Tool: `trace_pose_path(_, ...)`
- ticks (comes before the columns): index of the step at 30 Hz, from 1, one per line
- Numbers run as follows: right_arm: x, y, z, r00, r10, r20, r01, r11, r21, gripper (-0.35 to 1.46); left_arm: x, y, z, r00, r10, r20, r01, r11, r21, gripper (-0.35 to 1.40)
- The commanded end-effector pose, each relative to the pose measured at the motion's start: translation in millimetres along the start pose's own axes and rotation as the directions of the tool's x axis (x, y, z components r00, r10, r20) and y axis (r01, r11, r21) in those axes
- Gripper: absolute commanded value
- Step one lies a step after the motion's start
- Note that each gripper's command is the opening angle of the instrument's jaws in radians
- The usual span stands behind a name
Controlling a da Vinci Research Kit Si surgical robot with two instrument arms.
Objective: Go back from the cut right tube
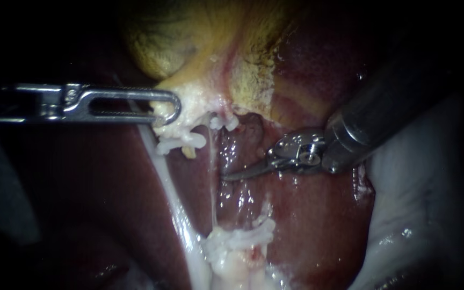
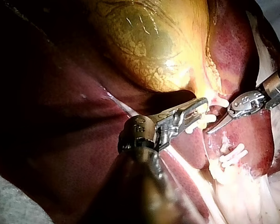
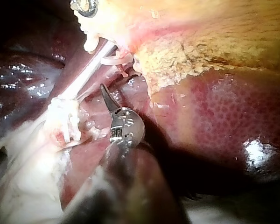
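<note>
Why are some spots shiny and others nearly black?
Endoscope view: light pools in the middle on the gallbladder, and the left instrument has its shaft fading into darkness. Left wrist view: the gallbladder gleams, the liver beside it lies shadowed. Right wrist view: a white glare spot sits on the wet liver.

The pale, soft, whitish right tube [image 1: 234,264] is cut clean through. It lies as two stumps well apart, with bare dark red liver [image 1: 248,198] between them. The upper stump [image 1: 233,121] is a short nub just under the pale lower edge of the yellow gallbladder [image 1: 157,48] and carries small white upper clips [image 1: 220,123]. The lower stump [image 1: 226,252] sits in ragged white tissue. It is crossed by white lower clips [image 1: 245,236] lying side by side, nearly level (a reddish raw spot [image 3: 60,136] shows beside them in the right wrist view). A thin pale thread [image 1: 211,182] runs alongside the gap, and I cannot tell whether it belongs to this tube.
</note>
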Motion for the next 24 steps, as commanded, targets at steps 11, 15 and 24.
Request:
trace_pose_path(11,0.1,-0.1,0.0,0.994,-0.008,-0.111,0.007,1.0,-0.011,1.16,0.0,0.0,-0.1,1.0,0.0,-0.001,0.0,1.0,0.001,-0.35)
trace_pose_path(15,0.0,-0.3,0.0,0.993,-0.009,-0.114,0.008,1.0,-0.01,1.25,0.0,0.1,-0.1,1.0,0.001,-0.001,-0.001,1.0,0.001,-0.35)
trace_pose_path(24,-0.4,-2.5,-3.4,0.974,-0.194,-0.116,0.168,0.964,-0.206,1.45,0.0,0.5,-0.2,1.0,0.001,-0.002,-0.001,1.0,0.003,-0.35)
